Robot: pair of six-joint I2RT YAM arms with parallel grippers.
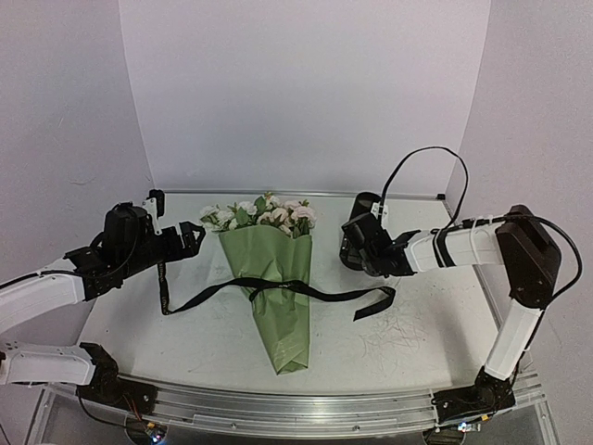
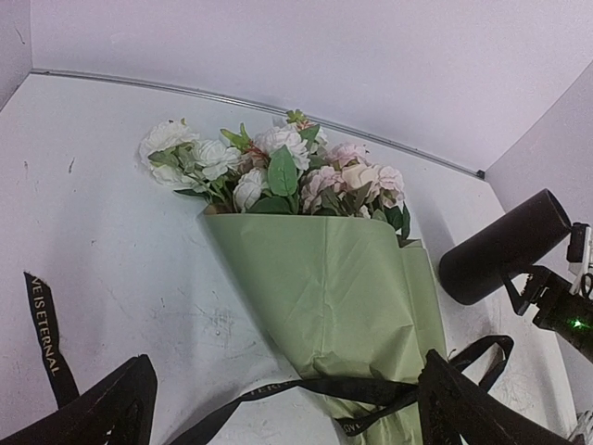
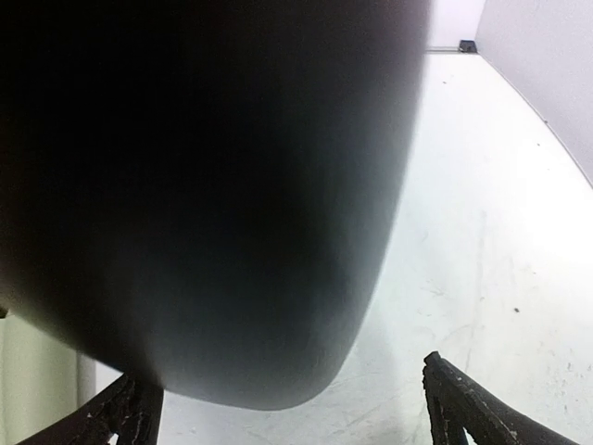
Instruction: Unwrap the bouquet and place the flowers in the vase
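Desk (image 1: 422, 329): white surface, scuffed on the right side.

Bouquet (image 1: 278, 278): lies flat at mid-desk, still wrapped in its green paper cone, with the point toward the near edge. The flowers (image 2: 278, 171), pink and white with green leaves, stand out of the wide end toward the back wall.

Ribbon (image 1: 324, 295): black, crosses the cone. Its loose ends trail across the desk on both sides.

Vase (image 2: 505, 246): black, on the desk to the right of the bouquet and apart from it.

Left hand (image 1: 174, 221): jaws spread wide, holding nothing, positioned left of the blooms.

Right hand (image 1: 361, 243): jaws spread wide, close against the vase, which fills its wrist view between the fingers (image 3: 459, 403). Contact cannot be determined.
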